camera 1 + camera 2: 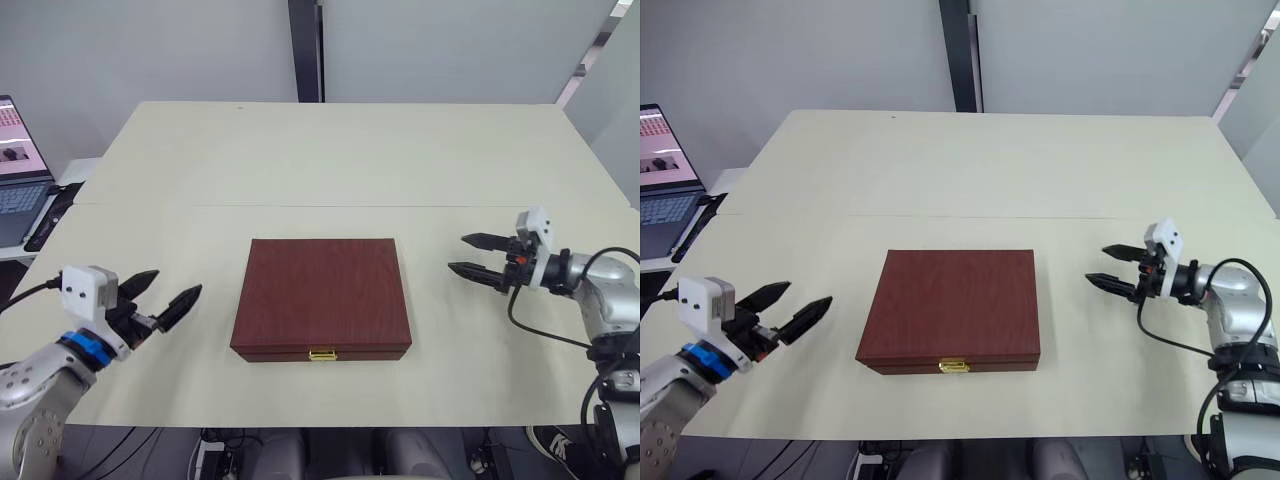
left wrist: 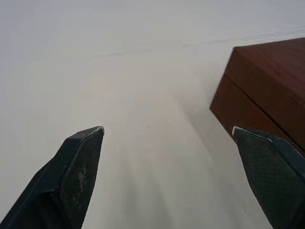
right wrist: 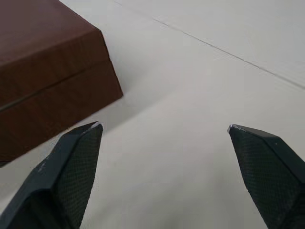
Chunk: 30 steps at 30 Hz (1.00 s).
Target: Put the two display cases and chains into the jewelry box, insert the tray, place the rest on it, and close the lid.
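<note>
A: From the head view, where was the jewelry box [image 1: 320,296]?
B: Lid down, mid-table, between the left gripper [image 1: 168,297] and right gripper [image 1: 473,256], each standing clear.
A: And the wrist views?
B: Both jaws spread, probably ready.

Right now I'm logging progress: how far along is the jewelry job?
The reddish-brown wooden jewelry box sits shut on the cream table, brass clasp facing the robot. The left gripper and right gripper are open, holding nothing, either side of it. What's inside is hidden; nothing visible remains.
</note>
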Each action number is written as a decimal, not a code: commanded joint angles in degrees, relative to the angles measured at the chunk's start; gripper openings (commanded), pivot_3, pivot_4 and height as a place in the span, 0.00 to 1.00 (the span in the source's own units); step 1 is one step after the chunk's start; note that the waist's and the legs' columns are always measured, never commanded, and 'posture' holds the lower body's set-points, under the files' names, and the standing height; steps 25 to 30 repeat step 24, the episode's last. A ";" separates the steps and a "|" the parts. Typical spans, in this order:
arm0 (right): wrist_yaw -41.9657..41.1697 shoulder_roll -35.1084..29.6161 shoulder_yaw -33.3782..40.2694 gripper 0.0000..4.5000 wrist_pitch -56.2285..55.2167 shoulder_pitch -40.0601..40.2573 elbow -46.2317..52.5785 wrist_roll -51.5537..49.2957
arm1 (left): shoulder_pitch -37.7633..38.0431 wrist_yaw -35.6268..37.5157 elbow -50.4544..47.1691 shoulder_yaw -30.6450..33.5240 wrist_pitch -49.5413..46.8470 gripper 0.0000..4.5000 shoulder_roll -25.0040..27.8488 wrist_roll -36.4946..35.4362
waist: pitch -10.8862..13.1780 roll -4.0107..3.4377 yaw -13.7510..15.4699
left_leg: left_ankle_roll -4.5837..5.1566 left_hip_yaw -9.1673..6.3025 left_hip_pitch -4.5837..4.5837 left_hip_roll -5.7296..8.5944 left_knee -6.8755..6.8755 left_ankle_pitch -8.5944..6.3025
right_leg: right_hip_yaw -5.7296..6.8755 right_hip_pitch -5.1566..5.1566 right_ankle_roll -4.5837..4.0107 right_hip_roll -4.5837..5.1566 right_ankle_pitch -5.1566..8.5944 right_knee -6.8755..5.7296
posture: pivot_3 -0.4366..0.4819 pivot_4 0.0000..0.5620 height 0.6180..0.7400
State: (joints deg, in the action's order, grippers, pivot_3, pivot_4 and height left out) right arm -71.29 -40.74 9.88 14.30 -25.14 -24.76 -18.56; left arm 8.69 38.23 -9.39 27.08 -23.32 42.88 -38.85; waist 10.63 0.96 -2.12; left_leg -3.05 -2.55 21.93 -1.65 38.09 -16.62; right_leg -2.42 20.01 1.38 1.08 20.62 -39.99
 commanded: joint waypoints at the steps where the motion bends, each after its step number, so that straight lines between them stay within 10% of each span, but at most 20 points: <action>1: 1.90 -2.24 3.75 0.99 -0.18 2.20 3.63 -1.95 | -2.79 5.45 7.33 0.28 1.55 1.00 2.93 2.09 | 0.01 -0.03 -0.14 | 0.00 0.03 0.00 -0.03 -0.01 0.00 | 0.00 0.05 0.00 -0.03 0.00 0.00 | 0.48 0.27 1.00; 30: 8.02 -5.21 6.11 0.99 2.65 10.89 12.30 -3.94 | -8.52 14.61 17.59 -0.89 3.94 1.00 6.44 10.63 | 0.02 -0.04 -0.14 | 0.00 0.01 0.03 -0.02 -0.02 0.00 | -0.05 0.06 0.00 0.03 0.00 -0.01 | 0.48 0.27 1.00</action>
